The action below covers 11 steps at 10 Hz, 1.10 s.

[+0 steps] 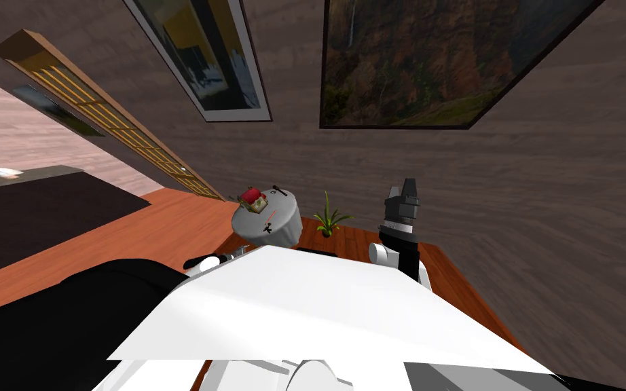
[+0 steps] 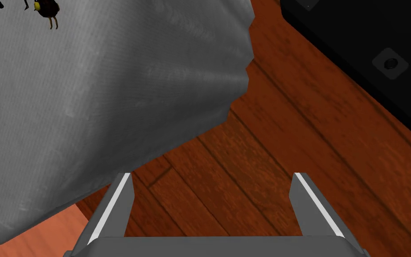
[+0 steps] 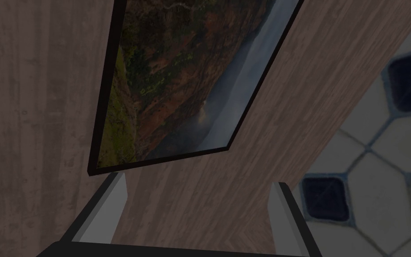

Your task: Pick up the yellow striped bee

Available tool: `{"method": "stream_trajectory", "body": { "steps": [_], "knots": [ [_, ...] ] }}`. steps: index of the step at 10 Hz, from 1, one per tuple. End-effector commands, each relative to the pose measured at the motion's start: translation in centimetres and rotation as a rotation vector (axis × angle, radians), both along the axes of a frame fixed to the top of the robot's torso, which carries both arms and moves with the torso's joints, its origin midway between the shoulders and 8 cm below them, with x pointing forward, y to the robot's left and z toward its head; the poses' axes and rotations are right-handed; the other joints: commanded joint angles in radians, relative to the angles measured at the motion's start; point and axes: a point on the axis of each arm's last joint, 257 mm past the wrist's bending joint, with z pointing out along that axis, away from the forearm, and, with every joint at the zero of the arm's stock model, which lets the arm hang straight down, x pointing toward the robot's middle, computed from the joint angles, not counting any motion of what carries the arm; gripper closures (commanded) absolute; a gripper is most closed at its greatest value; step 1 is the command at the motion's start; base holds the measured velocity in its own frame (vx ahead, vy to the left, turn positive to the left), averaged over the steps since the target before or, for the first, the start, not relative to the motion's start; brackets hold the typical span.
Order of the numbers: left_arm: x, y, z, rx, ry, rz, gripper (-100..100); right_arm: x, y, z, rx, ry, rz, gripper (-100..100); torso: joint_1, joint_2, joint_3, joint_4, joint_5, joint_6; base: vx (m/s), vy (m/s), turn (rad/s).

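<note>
L gripper (image 2: pixel 213 176) hung over red-brown wood planks (image 2: pixel 253 169), fingers apart, beside grey cloth-covered round stand (image 2: pixel 88 111). Small dark yellow-marked bee (image 2: pixel 47 9) sat on it. R gripper (image 3: pixel 199 179) raised, fingers apart.

No readable text, no labels, no brands, no numbers, no signs
</note>
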Motion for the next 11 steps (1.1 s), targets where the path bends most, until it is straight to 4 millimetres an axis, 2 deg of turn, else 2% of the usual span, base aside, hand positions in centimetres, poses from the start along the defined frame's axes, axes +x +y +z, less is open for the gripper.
{"method": "stream_trajectory", "body": {
  "steps": [1,2,3,4,5,8,9,11],
  "knots": [
    [-1.2,0.2,-0.3,-0.028,0.040,0.013,-100,0.0,0.0,0.0,0.000,0.000,0.000,0,0.000,0.000,0.000,0.000,0.000,0.000,0.082,0.017,-0.125],
    [-2.7,0.9,-0.4,-0.051,0.080,0.034,-100,0.0,0.0,0.0,0.000,0.000,0.000,0,0.000,0.001,0.000,0.000,0.000,-0.001,0.077,0.000,-0.182],
    [-2.8,0.8,-0.4,-0.055,0.084,0.032,-100,0.0,0.0,0.0,0.000,0.000,0.000,0,-0.001,0.001,0.001,0.000,0.000,0.000,0.057,0.004,-0.094],
    [-4.3,1.3,-0.4,-0.080,0.123,0.050,-100,0.0,0.0,0.0,0.000,0.000,0.000,0,-0.002,0.002,0.001,0.000,0.000,-0.001,0.060,0.015,-0.163],
    [-4.3,1.3,-0.4,-0.080,0.123,0.050,-100,0.0,0.0,0.0,0.000,0.000,0.000,0,-0.001,0.002,0.001,0.000,0.000,0.000,0.053,0.019,-0.091],
    [-7.6,2.8,0.1,-0.137,0.213,0.094,-100,0.0,0.0,0.0,0.000,0.000,0.000,0,0.000,0.001,0.001,0.000,0.000,0.000,0.091,0.025,-0.238],
    [-7.6,2.5,0.1,-0.148,0.214,0.096,-100,0.0,0.0,0.0,0.000,0.000,0.000,0,0.000,-0.001,-0.001,0.000,0.000,-0.001,0.090,0.030,-0.062],
    [-9.0,3.0,0.6,-0.186,0.256,0.118,-100,0.0,0.0,0.0,0.000,0.000,0.000,0,-0.001,0.001,0.000,0.000,0.000,-0.001,0.080,0.030,-0.187]
  ]
}}
